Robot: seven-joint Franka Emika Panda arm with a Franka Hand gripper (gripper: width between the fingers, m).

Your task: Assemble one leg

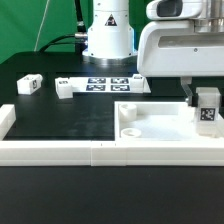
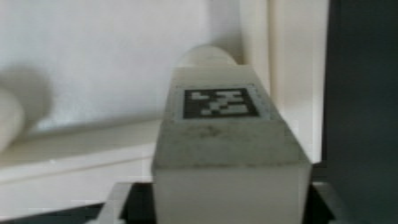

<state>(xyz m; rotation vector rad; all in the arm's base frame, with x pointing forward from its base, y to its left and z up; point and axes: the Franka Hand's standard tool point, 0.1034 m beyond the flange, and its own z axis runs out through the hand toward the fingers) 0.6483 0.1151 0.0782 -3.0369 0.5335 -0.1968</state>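
On the black worktop (image 1: pixel 60 115), a long white border rail (image 1: pixel 60 150) fronts a large white panel (image 1: pixel 160 128) with recessed corners, and the marker board (image 1: pixel 110 83) lies behind. The claw (image 1: pixel 206 100) pinches the tagged leg (image 1: pixel 207 113) upright at the panel's corner on the exterior view's right. A second leg (image 1: pixel 65 88) and a third leg (image 1: pixel 28 85) sit loose, well apart from it.

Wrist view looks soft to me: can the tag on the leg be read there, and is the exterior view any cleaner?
Wrist view: the leg fills the frame, slightly blurred; its tag is coarse but its squares are distinguishable; the white background has little contrast. Exterior view: evenly lit, no strong glare; the same tag is too small to read.
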